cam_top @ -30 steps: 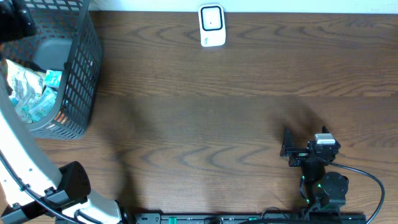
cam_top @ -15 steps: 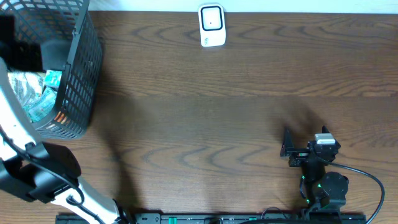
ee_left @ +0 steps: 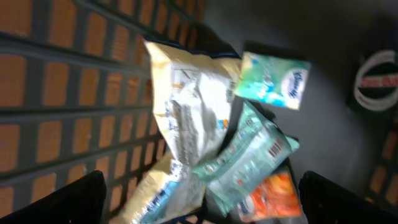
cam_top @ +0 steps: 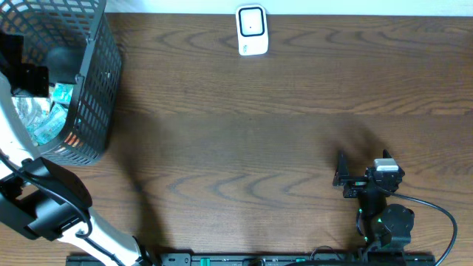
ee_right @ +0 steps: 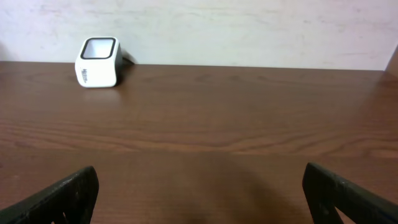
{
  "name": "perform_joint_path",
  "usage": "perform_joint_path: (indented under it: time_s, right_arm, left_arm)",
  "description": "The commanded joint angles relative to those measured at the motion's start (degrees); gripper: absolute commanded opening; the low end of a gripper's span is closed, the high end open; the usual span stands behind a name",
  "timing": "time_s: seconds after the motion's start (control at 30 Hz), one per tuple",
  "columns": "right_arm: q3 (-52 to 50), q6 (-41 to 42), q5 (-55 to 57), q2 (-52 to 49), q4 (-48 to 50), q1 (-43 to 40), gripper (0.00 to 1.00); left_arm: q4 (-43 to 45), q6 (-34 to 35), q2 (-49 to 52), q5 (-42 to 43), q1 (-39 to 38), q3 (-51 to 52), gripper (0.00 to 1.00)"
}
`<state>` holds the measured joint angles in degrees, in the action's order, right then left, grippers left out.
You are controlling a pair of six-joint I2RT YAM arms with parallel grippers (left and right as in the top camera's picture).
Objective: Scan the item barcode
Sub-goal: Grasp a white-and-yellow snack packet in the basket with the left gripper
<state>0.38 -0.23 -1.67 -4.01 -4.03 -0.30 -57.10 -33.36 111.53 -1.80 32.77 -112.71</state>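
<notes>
At the far left, the black mesh basket [cam_top: 96,89] holds a heap of packets: a pale crinkled bag [ee_left: 186,106], a teal pouch [ee_left: 249,155] lying across it, a small green pack [ee_left: 273,81] just beside them and an orange packet [ee_left: 277,193] at the bottom edge of the wrist view. The left gripper [ee_left: 199,202] hangs over this heap with jaws spread wide, gripping nothing. The white scanner [cam_top: 251,31] stands at the table's [cam_top: 259,133] far edge, near the middle. At the lower right, the right gripper [ee_right: 199,193] rests wide open and empty.

basket [cam_top: 96,89] dark grid | packet [ee_left: 249,162] teal | scanner [cam_top: 251,31] white | table [cam_top: 259,133] brown woodgrain
</notes>
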Motion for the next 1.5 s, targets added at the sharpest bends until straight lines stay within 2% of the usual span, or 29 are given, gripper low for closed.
perform_joint_path:
  time_s: [0.0,0.07,0.2,0.37,0.47,0.7,0.83,0.9,1.03,1.1,1.17,1.2,1.47]
  right_arm:
    - [-0.1,0.6,0.0,0.2,-0.2,-0.3,0.99]
    - [-0.1,0.6,0.0,0.2,-0.2,-0.3,0.99]
    - [-0.1,0.6,0.0,0.2,-0.2,-0.3,0.99]
    - [-0.1,0.6,0.0,0.2,-0.2,-0.3,0.99]
    - [-0.1,0.6,0.0,0.2,-0.2,-0.3,0.99]
    - [-0.1,0.6,0.0,0.2,-0.2,-0.3,0.99]
    - [-0.1,0.6,0.0,0.2,-0.2,-0.3,0.99]
    - [-0.1,0.6,0.0,0.2,-0.2,-0.3,0.99]
    - [-0.1,0.6,0.0,0.2,-0.2,-0.3,0.99]
    - [-0.1,0.6,0.0,0.2,-0.2,-0.3,0.99]
    - [-0.1,0.6,0.0,0.2,-0.2,-0.3,0.99]
    - [-0.1,0.6,0.0,0.2,-0.2,-0.3,0.99]
    - [-0.1,0.6,0.0,0.2,-0.2,-0.3,0.99]
  left_arm:
    - [1.5,-1.6,-0.3,1.2,2.3,2.2,0.98]
    - [2.8,-4.8,-0.3,0.4,3.9,4.2,0.98]
    - [5.2,-6.0,-0.3,-4.2,5.2,7.0,0.98]
    - [6.4,-10.4,-0.2,-2.3,6.2,10.8,0.99]
    - [8.3,-13.3,-0.2,-2.3,6.2,13.3,0.94]
    - [15.0,-13.4,-0.2,-1.9,6.3,18.9,0.87]
    - [17.2,-13.3,0.3,-1.7,6.9,20.7,0.76]
    - [17.0,-12.9,1.0,-0.6,7.1,20.7,0.67]
    - [16.2,-11.7,3.1,1.4,7.1,20.7,0.66]
    - [16.2,-10.0,4.1,1.4,7.1,20.7,0.59]
    - [16.3,-8.4,4.5,1.4,7.1,20.7,0.27]
    - [16.4,-7.3,4.0,1.4,7.1,20.6,0.08]
    - [22.8,11.9,-8.2,3.7,7.1,19.1,0.07]
